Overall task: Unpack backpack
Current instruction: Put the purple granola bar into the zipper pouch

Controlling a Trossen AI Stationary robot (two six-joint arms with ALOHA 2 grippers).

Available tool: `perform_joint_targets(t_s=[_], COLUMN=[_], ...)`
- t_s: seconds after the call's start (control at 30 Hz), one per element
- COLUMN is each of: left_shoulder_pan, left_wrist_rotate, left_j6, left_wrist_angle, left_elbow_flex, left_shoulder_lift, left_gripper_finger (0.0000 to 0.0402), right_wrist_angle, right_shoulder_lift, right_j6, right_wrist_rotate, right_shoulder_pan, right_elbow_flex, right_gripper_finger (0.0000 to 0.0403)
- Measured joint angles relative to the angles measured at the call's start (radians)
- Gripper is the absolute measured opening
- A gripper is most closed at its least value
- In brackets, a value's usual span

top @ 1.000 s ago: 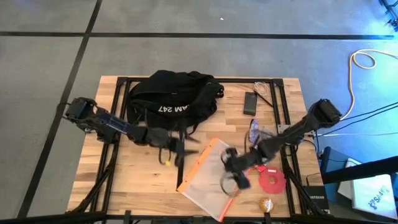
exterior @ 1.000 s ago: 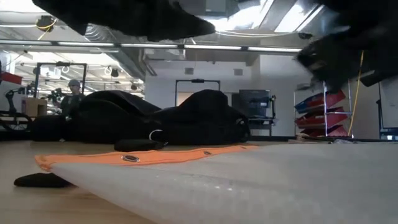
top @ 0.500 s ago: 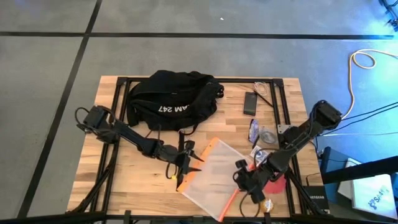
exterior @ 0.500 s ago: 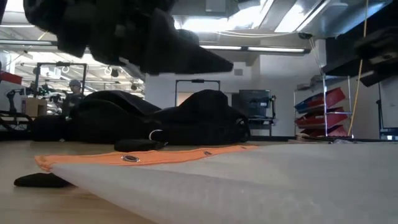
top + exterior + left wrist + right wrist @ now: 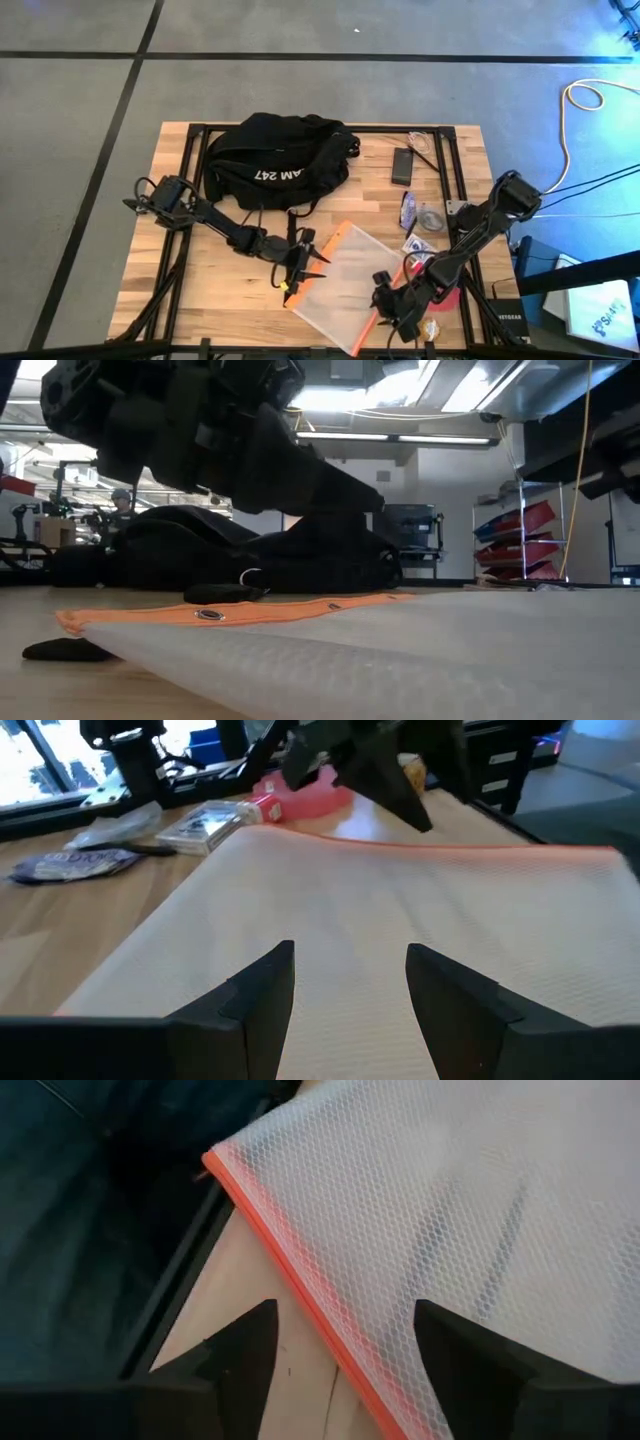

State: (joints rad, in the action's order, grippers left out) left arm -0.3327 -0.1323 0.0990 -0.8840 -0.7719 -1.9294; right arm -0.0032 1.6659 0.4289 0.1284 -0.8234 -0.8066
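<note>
Backpack (image 5: pixel 278 160) at table's (image 5: pixel 230 300) 12 o'clock edge. Mesh pouch (image 5: pixel 345 285) flat at 6. Left gripper (image 5: pixel 303 262), fingers parted, empty, over its 9 o'clock orange edge; right gripper (image 5: pixel 385 300), parted, empty, at its 4 o'clock corner.

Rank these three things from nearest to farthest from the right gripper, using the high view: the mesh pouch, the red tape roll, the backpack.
Measured from the right gripper:
1. Mesh pouch, right beside it, at the near edge.
2. Red tape roll, a little to the right of the arm.
3. Backpack, far side of the table, towards the left.
</note>
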Motion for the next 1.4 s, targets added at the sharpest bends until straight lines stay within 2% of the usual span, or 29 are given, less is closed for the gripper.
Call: perform_joint_targets(t_s=[0.23,0.37,0.8,0.97,1.07,1.3,1.4], left_shoulder_pan=[0.012,0.013,0.013,0.021,0.029,0.067,0.086], left_wrist_rotate=[0.000,-0.001,-0.014,-0.016,-0.019,-0.020,-0.020], left_j6=[-0.006,-0.013,-0.021,-0.031,-0.046,-0.115,-0.154], left_wrist_angle=[0.003,0.005,0.022,0.042,0.055,0.283,0.322], left_elbow_flex=[0.000,0.000,0.000,0.000,0.000,0.001,0.001], left_shoulder_lift=[0.000,0.000,0.000,0.000,0.000,0.000,0.000], left_gripper_finger=[0.0177,0.0177,0.0177,0.0177,0.0177,0.0177,0.0177], right_wrist_angle=[0.012,0.011,0.013,0.010,0.006,0.001,0.001], right_shoulder_lift=[0.052,0.086,0.088,0.088,0.088,0.088,0.088], right_j6=[-0.071,-0.118,-0.195,-0.245,-0.256,-0.270,-0.332], right_wrist_rotate=[0.038,0.064,0.180,0.270,0.281,0.282,0.271], right_shoulder_pan=[-0.001,0.012,0.053,0.067,0.074,0.074,0.073], right_elbow_flex=[0.000,0.000,0.000,0.000,0.000,0.000,0.000], right_gripper_finger=[0.0302,0.0324,0.0275,0.0269,0.0269,0.0269,0.0269])
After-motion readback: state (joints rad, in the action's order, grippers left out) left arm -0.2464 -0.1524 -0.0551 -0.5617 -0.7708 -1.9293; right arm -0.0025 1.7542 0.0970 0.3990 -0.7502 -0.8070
